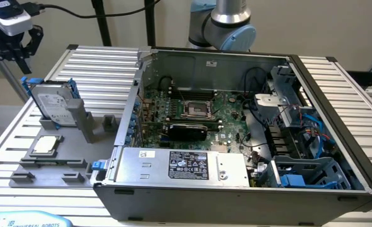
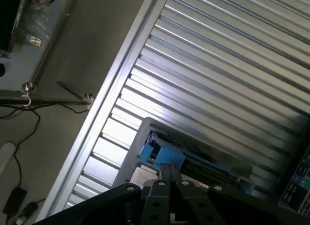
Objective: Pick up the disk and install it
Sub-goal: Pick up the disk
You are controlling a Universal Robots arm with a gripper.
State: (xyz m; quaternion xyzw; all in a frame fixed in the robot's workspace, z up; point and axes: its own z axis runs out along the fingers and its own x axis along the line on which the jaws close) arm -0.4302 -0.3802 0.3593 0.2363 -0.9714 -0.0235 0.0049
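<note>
Pincer (image 2: 170, 174) status: fingertips appear pressed together, gripping nothing. It hangs above the disk (image 1: 52, 100), clear of it and not touching.

Disk location: beneath the pincer, standing on edge in a grey holder (image 1: 80, 118) on the slatted table (image 1: 104, 66). The label face leans slightly back. In the wrist view the blue carrier (image 2: 157, 154) lies just beyond the fingertips. The open computer case (image 1: 327, 90) sits off to one side of the pincer, well apart from it.

Handling judgement: the disk is rigid and probably moderately heavy for its size. The metal faces are smooth and may slip, and the unit is likely sensitive to shock. The plastic carrier is the softer part and may flex under force.

Grip point: the exposed upper edge above the holder, with the pads across the two flat faces. Avoid squeezing the carrier rails alone.
</note>
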